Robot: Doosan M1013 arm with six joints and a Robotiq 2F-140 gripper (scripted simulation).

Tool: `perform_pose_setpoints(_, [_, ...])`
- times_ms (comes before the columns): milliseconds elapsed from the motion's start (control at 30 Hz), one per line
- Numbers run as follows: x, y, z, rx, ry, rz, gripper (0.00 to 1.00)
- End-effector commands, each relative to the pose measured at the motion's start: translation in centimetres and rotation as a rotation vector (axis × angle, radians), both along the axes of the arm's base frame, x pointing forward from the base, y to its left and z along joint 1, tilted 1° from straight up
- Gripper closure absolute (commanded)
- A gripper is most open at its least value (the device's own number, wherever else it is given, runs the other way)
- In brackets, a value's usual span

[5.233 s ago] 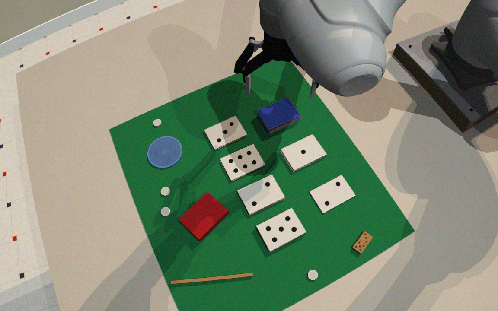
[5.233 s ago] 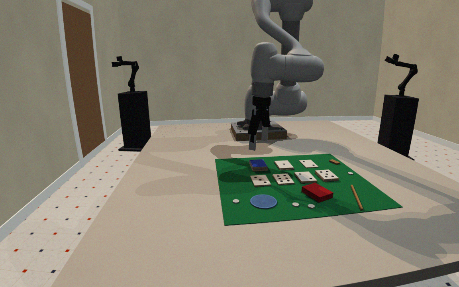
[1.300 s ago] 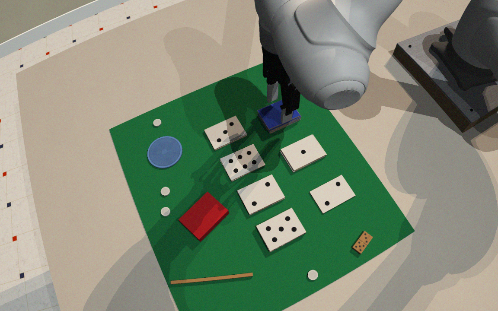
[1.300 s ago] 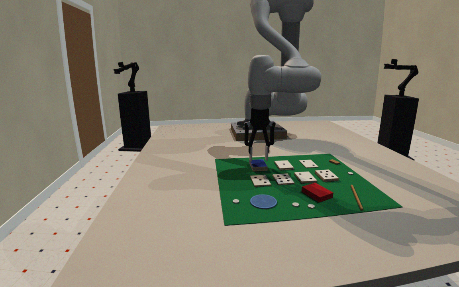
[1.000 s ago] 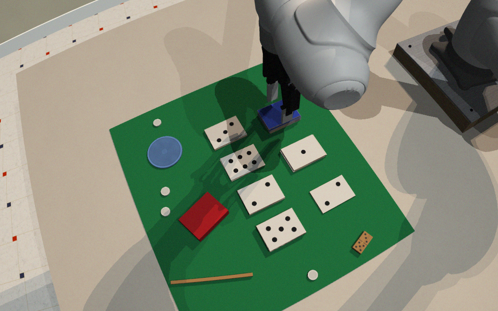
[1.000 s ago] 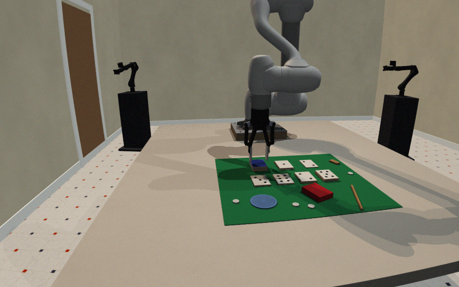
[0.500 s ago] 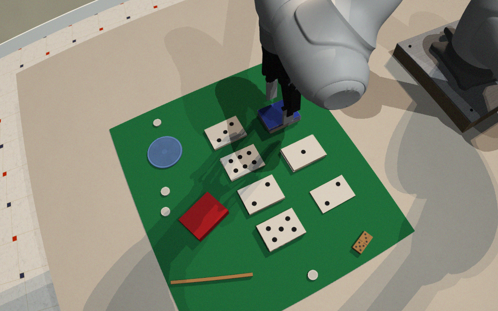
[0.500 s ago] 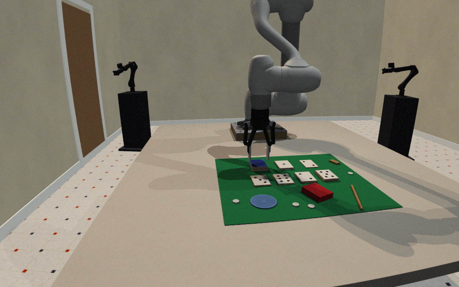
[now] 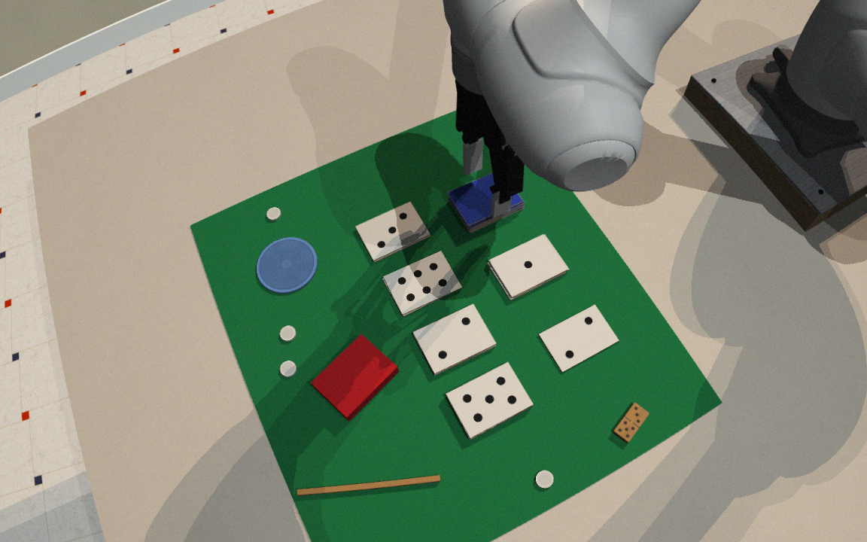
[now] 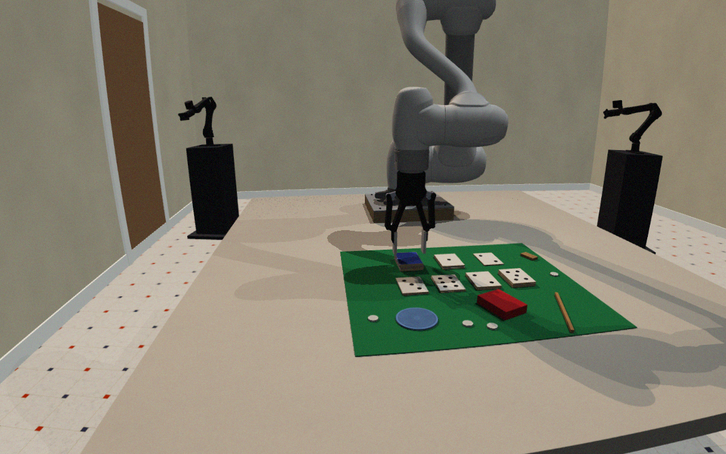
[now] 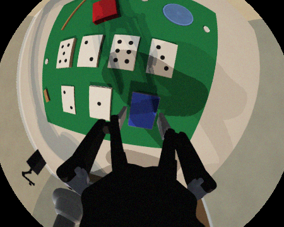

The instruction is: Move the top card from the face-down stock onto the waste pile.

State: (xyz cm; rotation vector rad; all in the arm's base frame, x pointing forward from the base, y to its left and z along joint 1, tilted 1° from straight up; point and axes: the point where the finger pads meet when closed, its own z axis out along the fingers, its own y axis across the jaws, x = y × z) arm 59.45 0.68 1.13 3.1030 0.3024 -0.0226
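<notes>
green felt mat (image 10: 580, 324) on a beige table (image 10: 241, 350), tiled floor (image 10: 44, 383) around; hand (image 10: 409, 243) apart above blue stock (image 10: 409, 259)

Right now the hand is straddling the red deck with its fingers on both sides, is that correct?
Not quite: the hand straddles the blue-backed stock, not the red deck, which lies far off across the mat. The wrist view shows it; its fingers do flank both sides.

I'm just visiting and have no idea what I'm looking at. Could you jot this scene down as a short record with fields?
Surface: green mat on a beige table
Arm: one grey arm, black tool pointing down
Tool state: open, fingers either side of the blue-backed stack, holding nothing
Blue stack: at the mat's edge nearest the arm's base
Neighbour: one-dot card pile
Other cards: five more dotted white cards
Extras: red block, blue disc, wooden stick
</notes>
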Motion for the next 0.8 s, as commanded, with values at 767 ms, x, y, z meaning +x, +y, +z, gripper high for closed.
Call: perform_pose_setpoints(767, [0.14,-0.23,-1.22,0.001,-0.002,-0.002,0.50])
